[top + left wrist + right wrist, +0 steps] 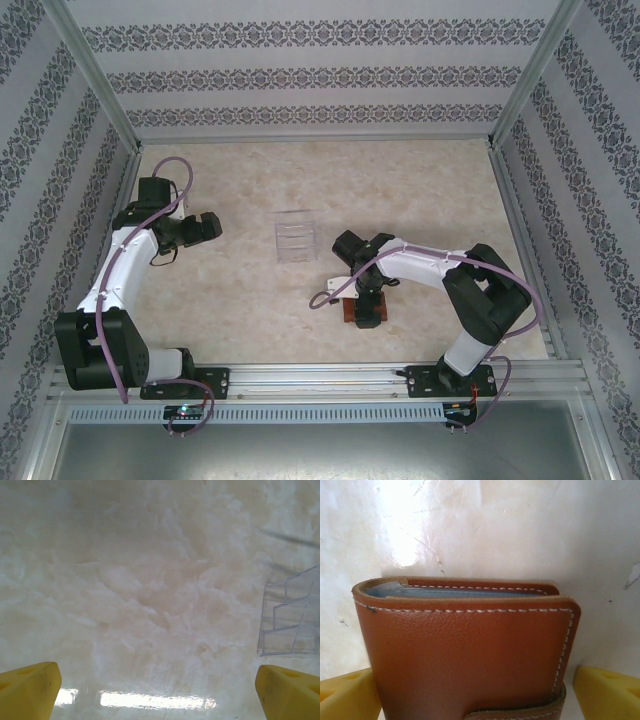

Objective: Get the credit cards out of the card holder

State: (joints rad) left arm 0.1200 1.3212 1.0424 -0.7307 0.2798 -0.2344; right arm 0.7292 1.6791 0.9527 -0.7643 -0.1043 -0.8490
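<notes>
The card holder (465,655) lies shut on the bench (520,530), toward the near edge on my right. My right claw (480,695) hangs over it with the jaws wide open, one yellow finger on either side of the leather. On the right a sliver of bench shows between finger and cover; on the left I cannot tell whether they touch. The left claw (160,695) is open too and holds nothing, with the clear tray (290,615) just to its right.

The credit cards are not out. All I make out between the covers is the grey-blue edge of the pockets (460,593), so I judge the task barely begun. The step in hand, I think, is to take hold of the holder so it can be opened. To do it well I would centre the claw across the width and close on both covers without pinching the strap tab (515,714) — that has to come free. I would squeeze gently, since leather slips and the fold may spring.
</notes>
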